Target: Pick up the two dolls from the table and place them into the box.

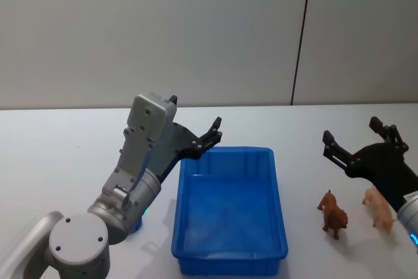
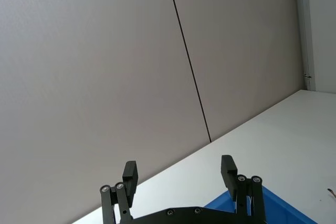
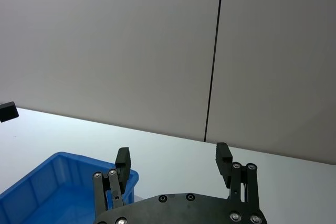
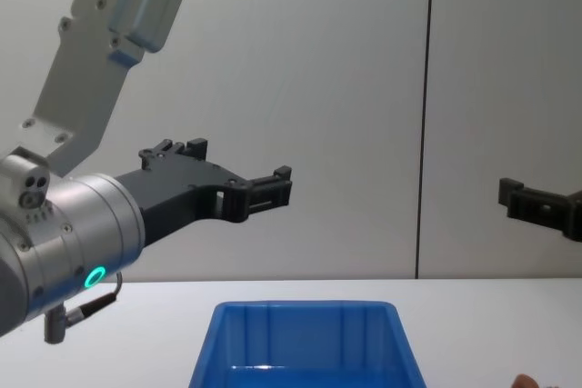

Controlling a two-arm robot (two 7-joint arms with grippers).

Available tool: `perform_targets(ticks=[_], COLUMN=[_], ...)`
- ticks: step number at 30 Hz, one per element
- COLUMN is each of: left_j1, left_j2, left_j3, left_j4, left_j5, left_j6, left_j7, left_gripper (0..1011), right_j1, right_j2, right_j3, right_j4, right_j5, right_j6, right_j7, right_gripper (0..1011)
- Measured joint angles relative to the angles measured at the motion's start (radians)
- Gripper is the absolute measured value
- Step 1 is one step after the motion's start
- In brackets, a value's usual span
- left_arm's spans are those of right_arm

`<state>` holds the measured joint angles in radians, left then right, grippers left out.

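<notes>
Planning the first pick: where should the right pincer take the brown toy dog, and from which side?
Probably grip the brown dog across its trunk, coming from above with the open right pincer: it stands on four legs, back upward, flanks free.

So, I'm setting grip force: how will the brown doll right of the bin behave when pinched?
The brown doll stands on thin legs, so a nudge would probably tip it. Far smaller than the box, it is likely light. Its crisp animal shape suggests stiff, not floppy.
</notes>
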<state>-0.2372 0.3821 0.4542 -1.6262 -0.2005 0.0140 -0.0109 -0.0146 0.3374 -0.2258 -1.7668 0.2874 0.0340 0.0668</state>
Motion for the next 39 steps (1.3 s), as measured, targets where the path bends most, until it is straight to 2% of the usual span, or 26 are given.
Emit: perform_targets(ticks=[17, 22, 30, 33, 39], left_j1=[0.000, 0.000, 0.000, 0.000, 0.000], left_j2=[0.000, 0.000, 0.000, 0.000, 0.000], left_j3=[0.000, 0.000, 0.000, 0.000, 0.000], left_j4=[0.000, 0.000, 0.000, 0.000, 0.000], left_j5=[0.000, 0.000, 0.000, 0.000, 0.000], left_j6=[0.000, 0.000, 0.000, 0.000, 0.000], left_j7=[0.000, 0.000, 0.000, 0.000, 0.000], left_gripper=[1004, 1004, 1004, 1004, 1004], right_j1=[0.000, -0.012, -0.090, -0.142, -0.191], right_j2=[0.001, 0.014, 0.081, 0.117, 0.150], right_j3=[0.001, 0.010, 0.055, 0.081, 0.105], right_j4=[0.000, -0.002, -0.030, -0.041, -0.043], right_j5=[0.000, 0.010, 0.055, 0.078, 0.097], right_j6=[0.000, 0.000, 0.004, 0.009, 0.017], right_j7=[0.000, -0.001, -0.042, -0.074, -0.101], right_gripper=[1001, 1001, 1001, 1001, 1001])
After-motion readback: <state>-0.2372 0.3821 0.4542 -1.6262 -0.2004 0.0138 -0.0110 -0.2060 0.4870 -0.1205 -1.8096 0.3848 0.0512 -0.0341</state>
